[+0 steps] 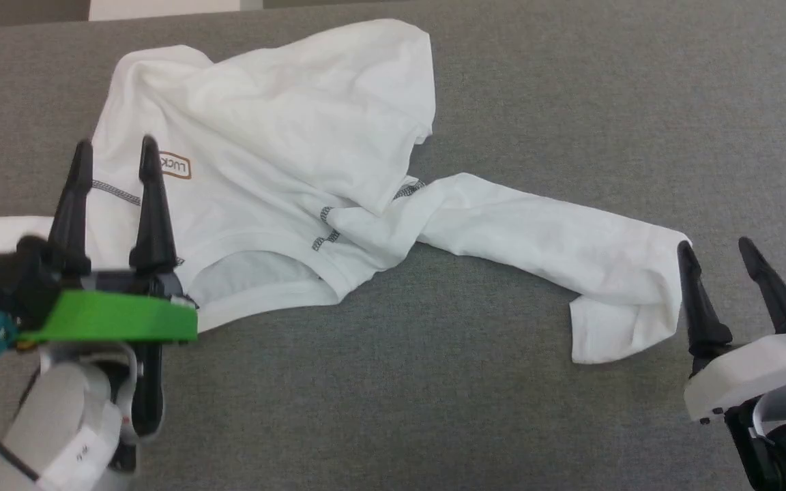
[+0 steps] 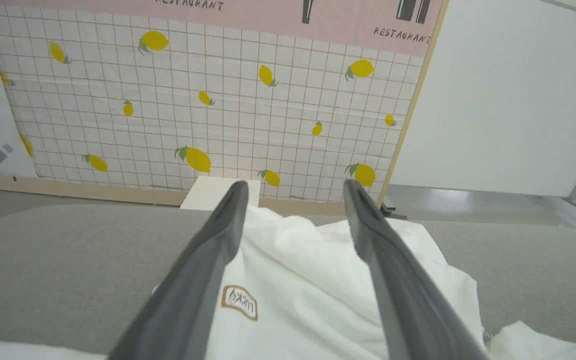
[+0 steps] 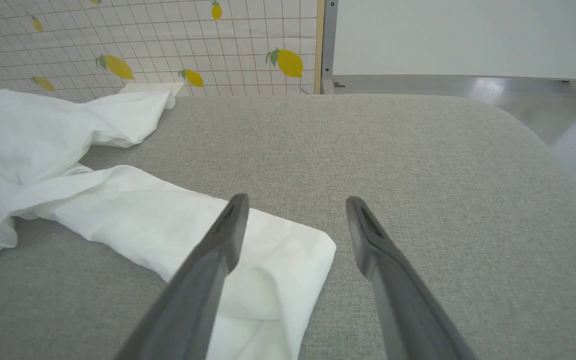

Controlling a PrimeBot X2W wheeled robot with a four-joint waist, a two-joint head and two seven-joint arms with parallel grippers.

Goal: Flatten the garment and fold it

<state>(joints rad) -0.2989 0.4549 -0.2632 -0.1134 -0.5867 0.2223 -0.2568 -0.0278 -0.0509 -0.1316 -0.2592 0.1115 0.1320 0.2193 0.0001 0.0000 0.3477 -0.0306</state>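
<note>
Light: bright, even and diffuse in all views.
Shadows: faint, soft ones under folds of the crumpled white thin-fabric shirt (image 1: pixel 263 123) on the grey woven tabletop (image 1: pixel 502 382).
Glare: pale sheen on the glossy grey floor (image 3: pixel 513 90); the shirt is nearly washed out.
Focus: long dark fingers (image 2: pixel 198 285) look soft near the wrist lenses.
Distortion: the tabletop edge bows in the wrist views.

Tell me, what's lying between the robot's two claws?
In the head view, the garment, its long sleeve reaching across the grey table from the left gripper toward the right gripper.
</note>
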